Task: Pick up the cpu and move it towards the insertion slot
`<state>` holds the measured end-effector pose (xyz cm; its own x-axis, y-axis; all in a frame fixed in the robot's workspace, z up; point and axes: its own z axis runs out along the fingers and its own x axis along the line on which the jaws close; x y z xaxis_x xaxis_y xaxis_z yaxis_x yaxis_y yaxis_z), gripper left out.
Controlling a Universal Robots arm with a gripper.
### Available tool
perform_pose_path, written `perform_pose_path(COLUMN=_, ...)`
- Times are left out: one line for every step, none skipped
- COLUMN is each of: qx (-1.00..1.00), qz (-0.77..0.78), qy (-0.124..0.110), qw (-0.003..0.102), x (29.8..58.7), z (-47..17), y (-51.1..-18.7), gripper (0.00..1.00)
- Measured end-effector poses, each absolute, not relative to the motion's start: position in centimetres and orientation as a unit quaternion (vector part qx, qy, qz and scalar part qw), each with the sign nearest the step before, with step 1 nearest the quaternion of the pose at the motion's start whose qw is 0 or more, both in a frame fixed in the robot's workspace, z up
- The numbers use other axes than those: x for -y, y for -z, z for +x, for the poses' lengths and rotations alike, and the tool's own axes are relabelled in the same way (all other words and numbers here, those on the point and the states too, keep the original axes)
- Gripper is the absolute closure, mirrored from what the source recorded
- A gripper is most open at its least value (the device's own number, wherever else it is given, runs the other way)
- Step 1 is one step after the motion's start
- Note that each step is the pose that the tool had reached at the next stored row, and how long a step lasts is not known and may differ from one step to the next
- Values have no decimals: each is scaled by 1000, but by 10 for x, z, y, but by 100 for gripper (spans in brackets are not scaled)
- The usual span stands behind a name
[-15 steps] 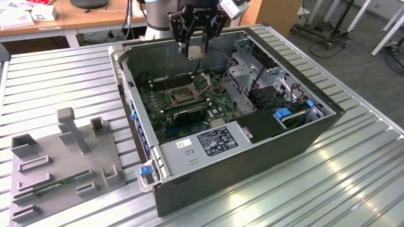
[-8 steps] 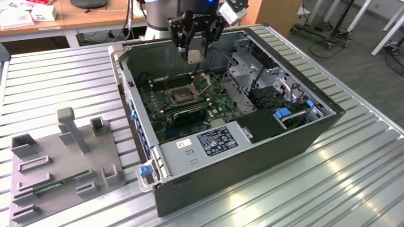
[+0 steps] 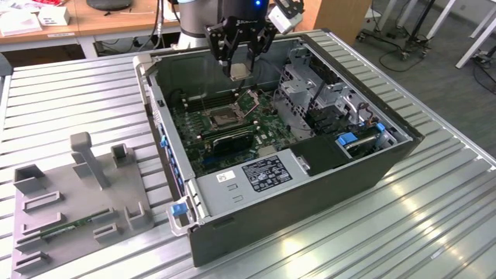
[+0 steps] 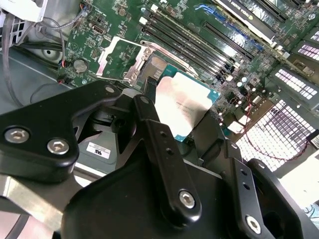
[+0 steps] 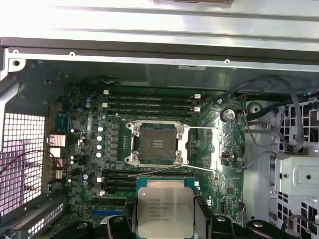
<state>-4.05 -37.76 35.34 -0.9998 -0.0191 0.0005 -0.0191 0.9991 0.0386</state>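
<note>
The gripper hangs above the open computer case, which lies on the slatted metal bench, and its jaws are pinching the cpu by two opposite edges. The cpu is lifted clear of the green board, its silver face showing in both wrist views. The insertion slot lies below it on the board with its metal frame swung open, near the long black memory slots.
</note>
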Motion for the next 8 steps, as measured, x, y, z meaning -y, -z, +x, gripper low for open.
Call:
perform_pose_path(qx=1000, qz=10, qy=19, qw=0, x=378, z=-41, y=-353, gripper=45)
perform_pose_path(qx=1000, qz=10, qy=19, qw=0, x=378, z=-41, y=-353, gripper=45)
perform_pose_path(qx=1000, qz=10, qy=19, qw=0, x=378, z=-41, y=-353, gripper=45)
perform_pose_path(qx=1000, qz=10, qy=19, qw=0, x=378, z=-41, y=-353, gripper=45)
perform_pose_path(qx=1000, qz=10, qy=19, qw=0, x=378, z=-41, y=-353, gripper=45)
perform_pose_path(qx=1000, qz=10, qy=19, qw=0, x=378, z=-41, y=-353, gripper=45)
perform_pose_path(qx=1000, qz=10, qy=19, qw=0, x=377, z=-41, y=-353, gripper=45)
perform_pose_path(qx=1000, qz=9, qy=19, qw=0, x=377, z=-41, y=-353, gripper=45)
